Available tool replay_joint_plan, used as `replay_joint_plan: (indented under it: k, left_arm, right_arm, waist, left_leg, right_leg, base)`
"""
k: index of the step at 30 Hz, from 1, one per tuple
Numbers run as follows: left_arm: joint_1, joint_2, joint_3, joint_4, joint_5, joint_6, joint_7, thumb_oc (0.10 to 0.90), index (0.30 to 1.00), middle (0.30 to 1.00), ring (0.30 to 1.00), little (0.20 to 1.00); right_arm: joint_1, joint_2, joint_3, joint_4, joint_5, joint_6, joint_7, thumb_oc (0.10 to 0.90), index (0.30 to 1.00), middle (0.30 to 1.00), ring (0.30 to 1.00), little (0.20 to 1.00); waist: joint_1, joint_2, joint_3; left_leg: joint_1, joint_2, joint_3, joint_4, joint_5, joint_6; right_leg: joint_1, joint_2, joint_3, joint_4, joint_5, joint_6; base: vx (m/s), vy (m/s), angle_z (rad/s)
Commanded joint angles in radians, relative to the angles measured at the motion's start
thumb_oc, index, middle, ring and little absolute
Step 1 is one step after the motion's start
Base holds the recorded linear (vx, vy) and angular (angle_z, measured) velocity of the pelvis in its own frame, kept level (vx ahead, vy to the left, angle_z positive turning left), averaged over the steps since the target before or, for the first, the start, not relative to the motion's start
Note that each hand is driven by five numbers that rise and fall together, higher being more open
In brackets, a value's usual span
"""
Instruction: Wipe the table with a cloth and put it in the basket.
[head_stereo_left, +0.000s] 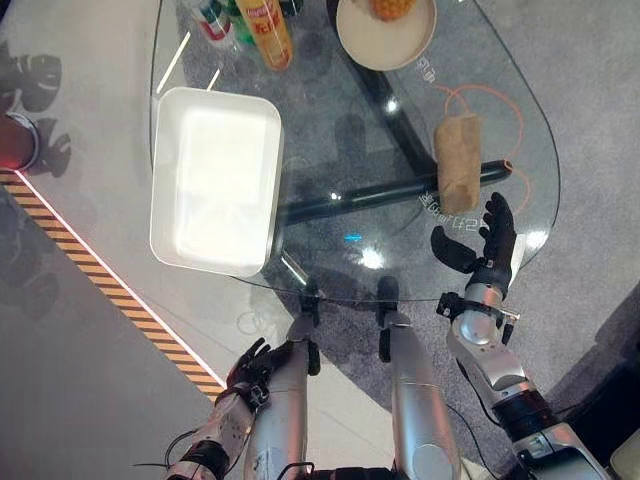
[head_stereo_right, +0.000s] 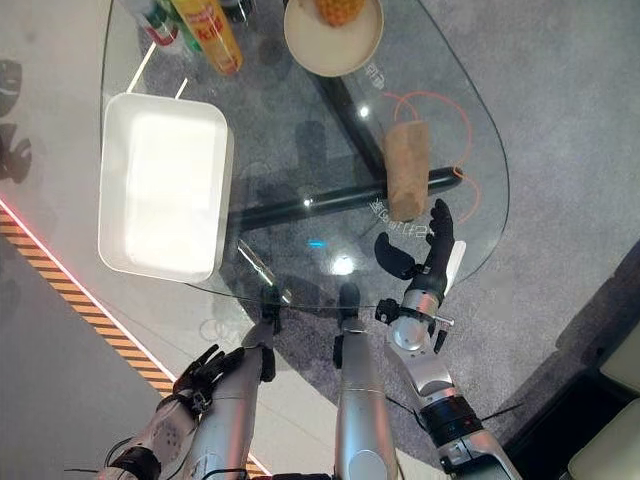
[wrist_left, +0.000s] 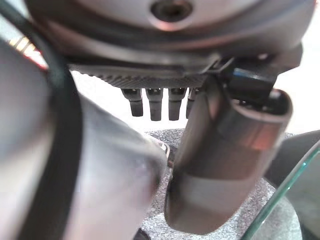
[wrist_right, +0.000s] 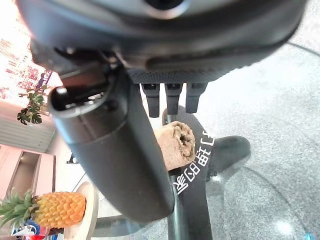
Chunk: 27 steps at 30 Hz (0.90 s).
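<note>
Right wrist view: rolled brown cloth (wrist_right: 175, 145)

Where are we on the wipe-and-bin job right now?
Nothing looks done yet. The rolled cloth lies untouched on the glass table. The right robot hand hovers open just short of it; the left robot hand hangs low. Grasping, wiping and dropping it in the white basket remain.

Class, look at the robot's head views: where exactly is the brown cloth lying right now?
The rolled brown cloth lies on the glass table's right side, just beyond the open right hand and nearer than the pineapple plate.
</note>
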Motion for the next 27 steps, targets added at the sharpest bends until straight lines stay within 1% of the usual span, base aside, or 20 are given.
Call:
replay_joint_plan:
  k: [1,9,16,20,24,27]
  left_arm:
    - [0.073,-0.034,-0.041,-0.029,-0.038,0.000,0.033,0.800,0.900,0.900,0.900,0.900]
    - [0.063,-0.028,-0.062,-0.073,-0.041,0.017,0.060,0.800,0.900,0.900,0.900,0.900]
    - [0.051,-0.023,-0.068,-0.097,-0.043,0.019,0.071,0.800,0.900,0.900,0.900,0.900]
    - [0.049,-0.016,-0.071,-0.118,-0.055,0.027,0.079,0.800,0.900,0.900,0.900,0.900]
    - [0.042,-0.015,-0.074,-0.120,-0.066,0.030,0.082,0.800,0.900,0.900,0.900,0.900]
    - [0.034,-0.012,-0.074,-0.120,-0.076,0.027,0.068,0.800,0.900,0.900,0.900,0.900]
  right_arm:
    - [-0.011,-0.051,-0.025,-0.185,-0.115,-0.045,-0.075,0.800,0.900,0.900,0.900,0.900]
    - [-0.105,-0.069,-0.033,-0.183,-0.138,0.013,-0.169,0.800,0.900,0.900,0.900,0.900]
    - [-0.164,-0.086,-0.048,-0.175,-0.139,0.032,-0.202,0.800,0.900,0.900,0.900,0.900]
    - [-0.188,-0.101,-0.057,-0.169,-0.141,0.031,-0.223,0.800,0.900,0.900,0.900,0.900]
    - [-0.222,-0.118,-0.061,-0.152,-0.146,0.058,-0.242,0.800,0.900,0.900,0.900,0.900]
    - [-0.259,-0.138,-0.060,-0.109,-0.123,0.080,-0.242,0.800,0.900,0.900,0.900,0.900]
  waist:
    - [-0.011,0.004,-0.008]
    - [0.002,0.014,-0.008]
    - [0.010,0.022,-0.008]
    - [0.013,0.029,-0.008]
    - [0.017,0.035,-0.008]
    - [0.024,0.039,-0.008]
  left_leg:
    - [-0.074,-0.058,0.020,0.159,-0.115,0.025]
    - [-0.153,-0.056,0.006,0.197,-0.117,0.018]
    - [-0.206,-0.056,-0.001,0.220,-0.117,0.020]
    - [-0.225,-0.057,-0.003,0.220,-0.113,0.020]
    - [-0.242,-0.058,-0.005,0.221,-0.109,0.019]
    - [-0.254,-0.059,-0.008,0.221,-0.106,0.017]
  right_leg:
    - [-0.001,0.035,-0.065,-0.126,0.104,-0.017]
    - [-0.079,0.034,-0.066,-0.098,0.105,-0.017]
    - [-0.137,0.038,-0.058,-0.077,0.107,-0.017]
    - [-0.160,0.040,-0.052,-0.072,0.111,-0.015]
    - [-0.179,0.041,-0.051,-0.071,0.114,-0.013]
    - [-0.191,0.041,-0.051,-0.069,0.116,-0.012]
  base:
    - [0.00,0.000,0.00]
    - [0.01,-0.015,0.00]
    - [0.00,0.000,0.00]
    - [0.00,0.000,0.00]
    - [0.00,0.000,0.00]
    - [0.00,0.000,0.00]
